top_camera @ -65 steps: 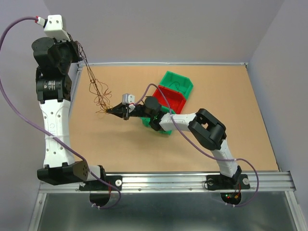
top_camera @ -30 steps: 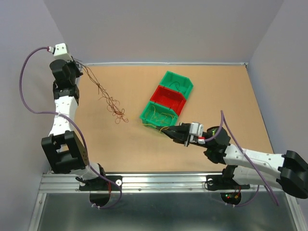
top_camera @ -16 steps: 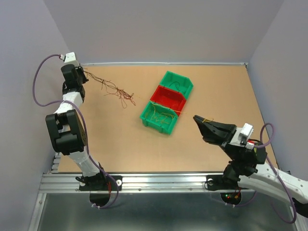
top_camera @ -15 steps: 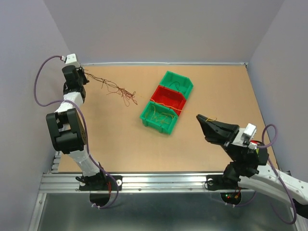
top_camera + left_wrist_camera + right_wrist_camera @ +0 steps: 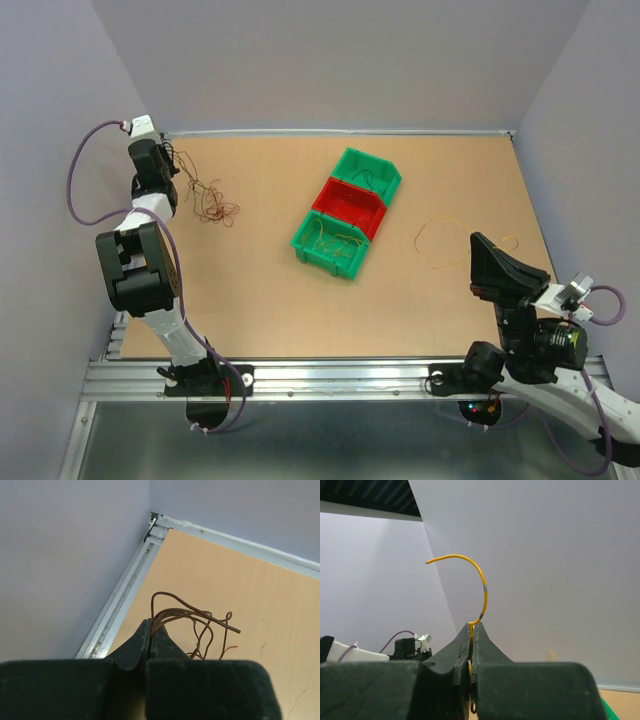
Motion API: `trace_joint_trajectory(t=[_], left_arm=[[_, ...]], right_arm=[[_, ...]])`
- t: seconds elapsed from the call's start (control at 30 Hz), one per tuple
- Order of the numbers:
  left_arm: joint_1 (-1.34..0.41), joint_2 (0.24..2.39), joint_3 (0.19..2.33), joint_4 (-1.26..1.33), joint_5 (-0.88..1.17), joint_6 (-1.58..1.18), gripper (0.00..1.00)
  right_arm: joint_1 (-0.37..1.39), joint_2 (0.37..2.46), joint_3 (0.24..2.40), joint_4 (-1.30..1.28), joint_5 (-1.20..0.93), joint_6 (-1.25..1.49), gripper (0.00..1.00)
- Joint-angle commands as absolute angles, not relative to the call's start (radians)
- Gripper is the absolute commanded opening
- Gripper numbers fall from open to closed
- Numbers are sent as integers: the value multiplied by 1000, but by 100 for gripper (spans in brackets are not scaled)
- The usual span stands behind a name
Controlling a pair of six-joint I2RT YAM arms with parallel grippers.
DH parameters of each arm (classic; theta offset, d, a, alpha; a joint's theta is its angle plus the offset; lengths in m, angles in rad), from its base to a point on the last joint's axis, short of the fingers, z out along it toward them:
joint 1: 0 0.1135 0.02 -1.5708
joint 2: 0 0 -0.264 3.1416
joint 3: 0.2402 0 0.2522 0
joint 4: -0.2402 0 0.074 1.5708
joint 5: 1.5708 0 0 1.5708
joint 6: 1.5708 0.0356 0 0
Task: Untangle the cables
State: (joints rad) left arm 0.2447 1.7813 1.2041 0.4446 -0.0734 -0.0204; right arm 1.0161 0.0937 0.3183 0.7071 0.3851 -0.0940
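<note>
A clump of red-brown cables (image 5: 208,196) lies and hangs at the table's far left. My left gripper (image 5: 165,158) is shut on its strands up near the left wall corner. In the left wrist view the brown cables (image 5: 192,614) fan out from the closed jaws (image 5: 151,626) above the table. A single yellow cable (image 5: 421,240) loops over the table at the right, apart from the clump. My right gripper (image 5: 478,243) is shut on it and raised. In the right wrist view the yellow cable (image 5: 484,582) curls up from the closed tips (image 5: 472,628).
Three small bins stand in a diagonal row mid-table: a far green bin (image 5: 386,171), a red bin (image 5: 349,213) and a near green bin (image 5: 322,254) with thin yellow strands inside. A metal rail (image 5: 125,597) runs along the table's left edge by the wall.
The right arm has swung back to the near right, drawing the yellow cable away from the bins. The red-brown clump has bunched closer to the left gripper at the left edge.
</note>
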Motion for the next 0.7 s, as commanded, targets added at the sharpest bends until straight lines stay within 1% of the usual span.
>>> trace_joint_trajectory(t=[0.0,0.03,0.1,0.13,0.27,0.5,0.67], left_arm=[[256,1763,1190,523,-81,-20,0],[250,1744,1181,532,-68,-20,0],[239,1715,1139,567,-60,-11,0],[230,1683,1123,577,-61,-6,0],[170,1600,1062,598,-37,58,0],[72,1405,931,632,-5,117,0],[49,1318,839,696,84,123,0]], right_arm=[[1022,124,340,641,370,-64,1],[1020,197,375,626,359,-66,1],[1020,276,408,620,347,-74,1],[1020,358,422,629,339,-80,1],[1020,521,463,678,313,-91,0],[1019,739,546,696,223,-49,1],[1020,894,630,700,241,-34,1]])
